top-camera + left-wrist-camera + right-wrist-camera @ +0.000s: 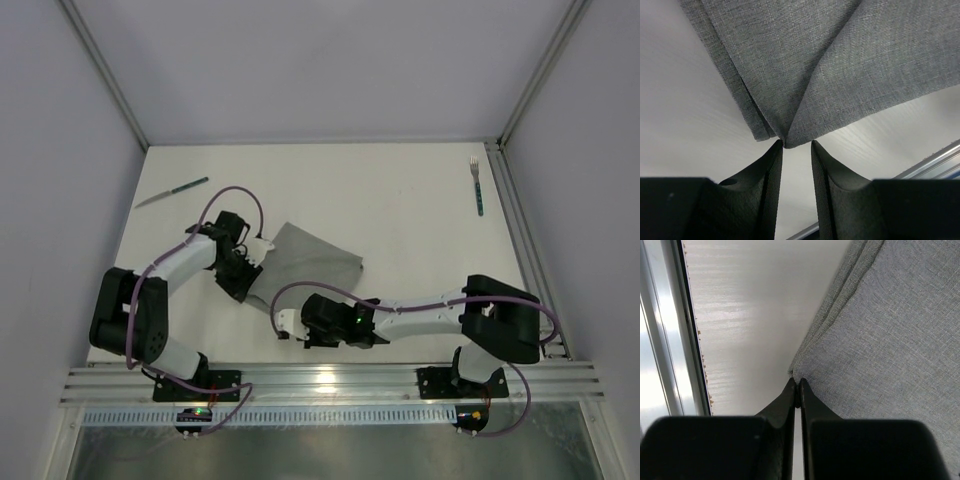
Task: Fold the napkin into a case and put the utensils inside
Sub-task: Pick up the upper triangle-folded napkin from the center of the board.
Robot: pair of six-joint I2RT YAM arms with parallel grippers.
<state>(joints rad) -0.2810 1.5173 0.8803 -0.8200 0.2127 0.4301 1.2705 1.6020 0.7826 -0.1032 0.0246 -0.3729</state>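
Note:
The grey napkin [318, 262] lies folded over itself at the middle of the table, with doubled edges showing in the left wrist view [805, 65] and the right wrist view [890, 340]. My left gripper [262, 247] is at its left corner. Its jaws stand apart, with the corner just at the fingertips [796, 144]. My right gripper [286, 322] is at the napkin's near corner, shut on that corner [797, 382]. The knife [172, 192] lies at the far left. The fork [477, 185] lies at the far right. Both are apart from the napkin.
A metal rail [330, 380] runs along the near table edge, close behind my right gripper, and shows in the right wrist view [660, 340]. Frame posts and grey walls bound the table at the back and sides.

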